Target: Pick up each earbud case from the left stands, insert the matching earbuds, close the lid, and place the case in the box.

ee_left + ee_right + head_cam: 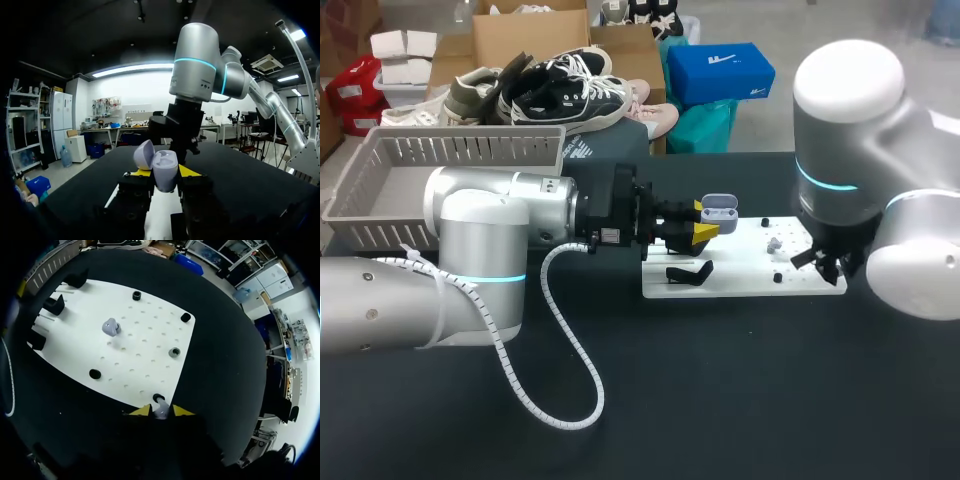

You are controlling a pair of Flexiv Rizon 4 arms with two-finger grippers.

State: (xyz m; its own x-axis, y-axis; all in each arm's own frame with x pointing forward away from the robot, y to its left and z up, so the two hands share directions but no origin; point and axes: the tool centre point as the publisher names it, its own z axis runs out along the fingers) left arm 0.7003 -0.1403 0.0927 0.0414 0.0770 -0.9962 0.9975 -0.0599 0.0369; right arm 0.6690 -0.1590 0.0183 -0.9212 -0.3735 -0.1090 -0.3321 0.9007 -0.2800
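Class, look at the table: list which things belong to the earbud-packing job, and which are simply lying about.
Job in hand: open earbud case held in left gripper; earbud at right gripper; second earbud on white board; black stands; grey basket.
Lying about: nothing on the table.

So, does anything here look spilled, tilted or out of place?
Nothing stands out. One earbud sits on the white board, a second earbud at the right gripper; the left gripper holds the open earbud case.

earbud case point(718, 210): 1 | earbud point(110, 327): 2 | white board point(150, 335): 1 | basket point(460, 133): 1
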